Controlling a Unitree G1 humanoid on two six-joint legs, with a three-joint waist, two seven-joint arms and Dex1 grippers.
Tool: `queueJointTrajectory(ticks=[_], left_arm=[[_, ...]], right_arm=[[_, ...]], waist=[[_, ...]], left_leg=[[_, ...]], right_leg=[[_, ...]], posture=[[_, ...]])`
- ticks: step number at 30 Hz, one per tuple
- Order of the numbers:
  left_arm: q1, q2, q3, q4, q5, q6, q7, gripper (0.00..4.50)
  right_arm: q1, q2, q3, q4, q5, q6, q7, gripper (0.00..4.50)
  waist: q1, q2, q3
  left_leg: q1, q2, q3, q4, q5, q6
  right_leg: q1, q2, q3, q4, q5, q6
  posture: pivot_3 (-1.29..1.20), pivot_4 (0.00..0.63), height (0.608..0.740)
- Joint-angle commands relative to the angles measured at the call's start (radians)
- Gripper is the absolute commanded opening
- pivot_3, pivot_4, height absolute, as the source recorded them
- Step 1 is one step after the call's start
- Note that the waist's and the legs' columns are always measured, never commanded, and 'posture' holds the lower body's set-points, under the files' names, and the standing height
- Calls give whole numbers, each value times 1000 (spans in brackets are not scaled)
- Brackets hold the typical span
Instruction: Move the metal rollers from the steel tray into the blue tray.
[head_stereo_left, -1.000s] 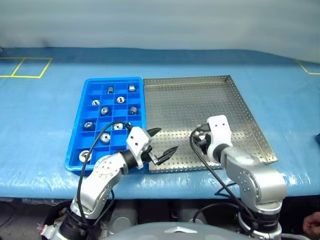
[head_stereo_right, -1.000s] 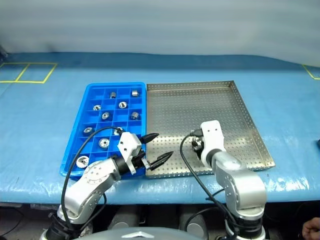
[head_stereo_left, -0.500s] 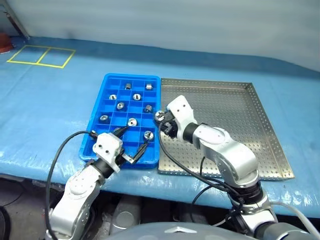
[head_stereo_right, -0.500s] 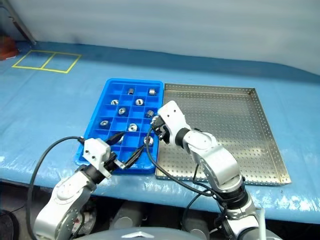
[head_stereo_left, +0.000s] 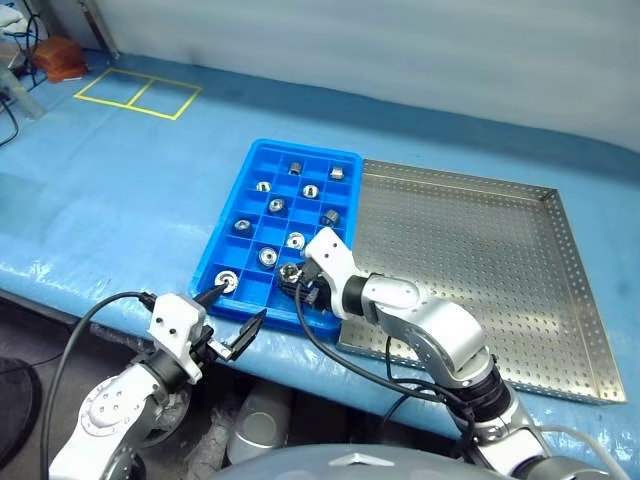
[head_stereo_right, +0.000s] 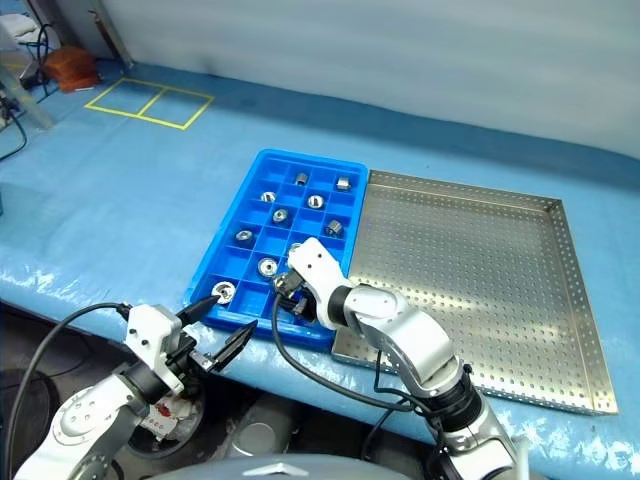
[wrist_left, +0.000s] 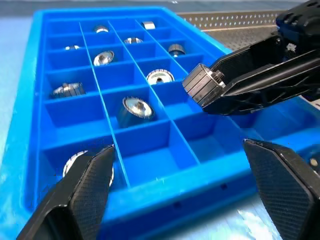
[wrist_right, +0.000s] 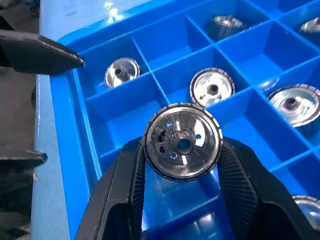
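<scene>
The right hand (wrist_right: 181, 172) is shut tight on one metal roller (wrist_right: 182, 141), which is held by its round sides between the two black fingers. In the left eye view the right hand is seen low in the middle of the frame, over the near end of the blue tray (head_stereo_left: 222, 263). The roller is held above an empty square, not yet set down. Other rollers (head_stereo_left: 267, 257) are seen lying one to a square in the tray. The steel tray (head_stereo_left: 560, 260), at the right of the frame, is seen with no rollers on its floor.

The left hand (head_stereo_left: 231, 317) is held wide open with nothing in it, at the lower left, just beside the tray's near corner.

The roller is round and shiny, so it could slip. If it is let go too high, it could bounce off a wall into a filled square or onto the counter (head_stereo_left: 120, 200). The tray could also be bumped by the left hand.
</scene>
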Motion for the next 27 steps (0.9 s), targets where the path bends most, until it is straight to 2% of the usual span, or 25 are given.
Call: queueJointTrajectory(ticks=[1,7,9,15,21,27], left_arm=[[-22,10,2,-41,-28,7,-13,4500],[-77,24,-13,-26,-41,32,-31,4500],[-97,29,-15,-24,-43,37,-38,4500],[-157,49,-16,-14,-56,55,-61,4500],[-248,70,-39,22,-70,74,-98,4500],[-277,70,-67,43,-70,81,-115,4500]], right_arm=[[22,-7,-23,-58,31,26,1,2060],[68,-51,-50,-123,48,62,-2,4009],[70,-55,-82,-149,57,57,-4,4477],[74,-94,-182,-229,89,39,1,4477],[143,-153,-276,-288,82,22,-23,4477],[184,-148,-285,-316,86,21,-59,4477]], waist=[[16,0,0],[45,-1,-2],[46,-1,-2],[45,-1,-2],[32,-1,-2],[-22,-1,-2]], left_leg=[[0,0,0,0,0,0],[0,-2,0,0,-1,-1],[0,-4,0,0,-1,-1],[-4,-4,-1,2,-1,-2],[-4,-4,-3,6,-1,-2],[-4,-4,-3,7,-1,-1]], right_leg=[[0,0,0,0,0,0],[0,1,-2,-1,0,0],[1,1,-2,-2,0,0],[3,2,-2,0,0,0],[5,2,-4,0,0,0],[6,2,-4,1,1,0]], posture=[[504,150,740],[448,150,740],[439,150,740],[393,150,740],[329,150,740],[294,150,740]])
